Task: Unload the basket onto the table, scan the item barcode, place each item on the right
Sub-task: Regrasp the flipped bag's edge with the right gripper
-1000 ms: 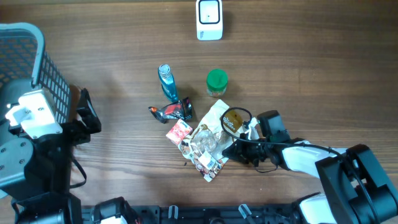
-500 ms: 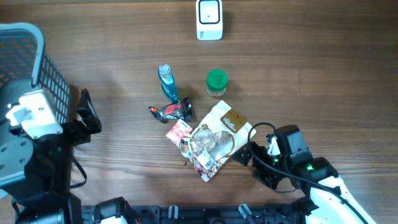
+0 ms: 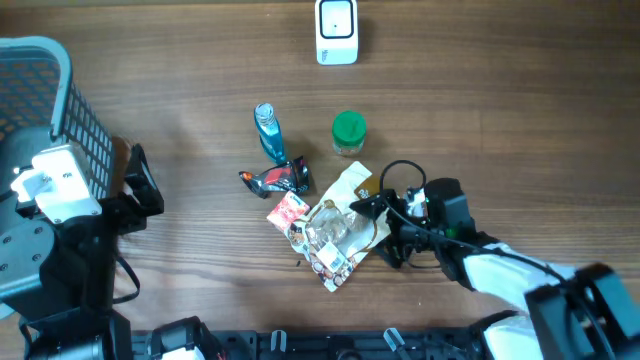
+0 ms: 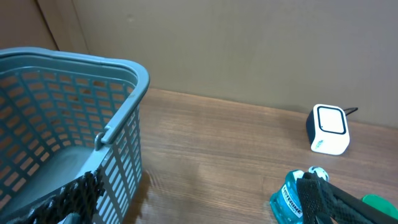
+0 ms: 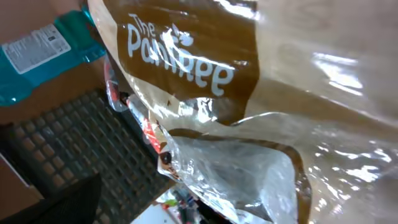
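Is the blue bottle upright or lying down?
Lying down: overhead, the bottle shows its full side length, not a round top.

We see the basket cut off by the left edge of the overhead view. There the right gripper covers the right side of the snack bag. In the left wrist view the blue bottle runs off the near edge. In the right wrist view the print on the white label is too small to read.
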Available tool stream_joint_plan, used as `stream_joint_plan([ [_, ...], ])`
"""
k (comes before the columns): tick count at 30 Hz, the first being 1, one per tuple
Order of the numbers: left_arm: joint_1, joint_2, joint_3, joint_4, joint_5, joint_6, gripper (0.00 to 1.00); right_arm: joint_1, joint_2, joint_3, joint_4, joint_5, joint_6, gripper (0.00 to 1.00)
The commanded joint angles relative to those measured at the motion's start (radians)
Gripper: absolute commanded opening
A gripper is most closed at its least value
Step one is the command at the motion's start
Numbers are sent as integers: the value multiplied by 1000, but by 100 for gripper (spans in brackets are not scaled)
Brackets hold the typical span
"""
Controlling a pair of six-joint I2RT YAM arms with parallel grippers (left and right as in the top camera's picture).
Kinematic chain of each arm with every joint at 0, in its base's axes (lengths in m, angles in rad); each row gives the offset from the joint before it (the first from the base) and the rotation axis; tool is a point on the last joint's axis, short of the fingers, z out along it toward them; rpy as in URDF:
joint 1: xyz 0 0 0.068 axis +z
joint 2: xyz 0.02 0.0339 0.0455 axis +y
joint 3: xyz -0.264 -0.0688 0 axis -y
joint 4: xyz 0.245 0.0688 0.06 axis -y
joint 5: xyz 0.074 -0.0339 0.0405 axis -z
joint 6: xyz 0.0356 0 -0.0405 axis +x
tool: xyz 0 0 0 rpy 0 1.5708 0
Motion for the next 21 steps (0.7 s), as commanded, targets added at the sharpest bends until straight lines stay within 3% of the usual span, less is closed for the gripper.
stream_joint_plan([
  [1, -5, -1, -2, 0, 5, -10, 100, 48, 122, -60, 56, 177, 33, 99],
  [4, -5, -1, -2, -1, 5, -10, 100, 77, 139, -60, 77, 256, 61, 86],
  [5, -5, -1, -2, -1, 5, -10, 100, 84, 139, -60, 88, 274, 66, 66],
  [7, -5, -1, -2, -4, 5, -10, 100, 89, 139, -60, 98, 315, 66, 43],
  [12, -5, -1, -2, -33, 5, -10, 100, 89, 139, -60, 132, 358, 53, 20],
  [14, -5, -1, -2, -33, 5, -10, 100, 89, 139, -60, 158, 377, 28, 4],
  [18, -5, -1, -2, -33, 5, -10, 100, 89, 138, -60, 205, 336, -28, 5],
  [21, -5, -1, -2, -33, 5, -10, 100, 89, 128, -60, 345, 221, -106, 5],
])
